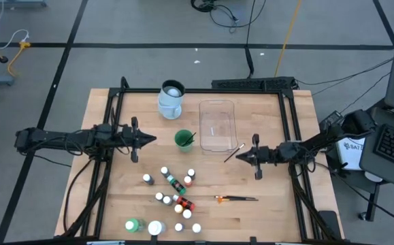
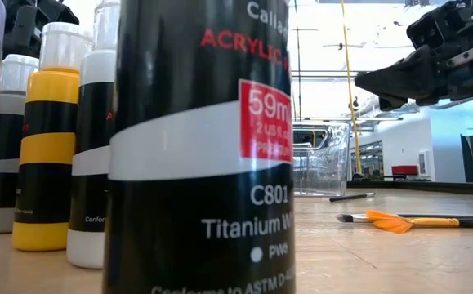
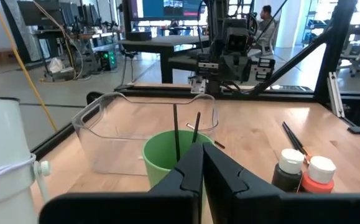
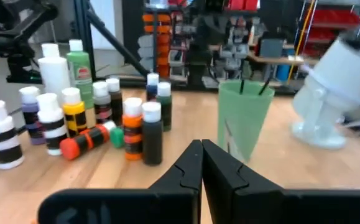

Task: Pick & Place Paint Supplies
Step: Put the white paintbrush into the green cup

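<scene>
- Wooden table [image 1: 115, 204], near edge: small paint bottles [image 1: 176, 197] mostly upright, a red one [image 1: 184, 203] and a green one lying flat.
- Orange-tipped brush [image 1: 236, 199] lies crosswise, bristles towards the bottles.
- Farther: green cup [image 1: 184, 139] holding upright brushes.
- Left gripper [image 1: 152, 139] and right gripper [image 1: 239, 156], fingers together, empty.

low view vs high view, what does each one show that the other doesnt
Only the low view shows the label print on the nearest black paint bottle, which reads acrylic and titanium. Only the high view shows the pale jug, the green cup with brushes, the left gripper, shut, and the whole bottle cluster. Both show the clear tub, the orange-tipped brush lying flat, and the right gripper, shut.
</scene>
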`<act>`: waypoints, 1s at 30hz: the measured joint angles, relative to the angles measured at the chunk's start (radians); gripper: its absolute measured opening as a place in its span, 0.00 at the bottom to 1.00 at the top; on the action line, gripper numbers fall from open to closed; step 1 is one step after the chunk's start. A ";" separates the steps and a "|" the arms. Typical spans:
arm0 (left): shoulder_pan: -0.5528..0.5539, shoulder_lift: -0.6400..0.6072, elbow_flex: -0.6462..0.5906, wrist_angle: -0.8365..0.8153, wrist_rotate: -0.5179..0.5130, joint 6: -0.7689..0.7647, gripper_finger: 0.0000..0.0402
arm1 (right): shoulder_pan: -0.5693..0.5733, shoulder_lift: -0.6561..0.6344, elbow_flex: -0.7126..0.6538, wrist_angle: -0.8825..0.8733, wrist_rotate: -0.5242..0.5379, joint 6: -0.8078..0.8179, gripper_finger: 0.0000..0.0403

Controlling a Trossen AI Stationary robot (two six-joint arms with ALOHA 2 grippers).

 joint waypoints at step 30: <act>-0.001 0.001 0.000 0.006 0.007 0.001 0.04 | -0.149 -0.020 0.630 -1.788 0.053 -0.216 0.05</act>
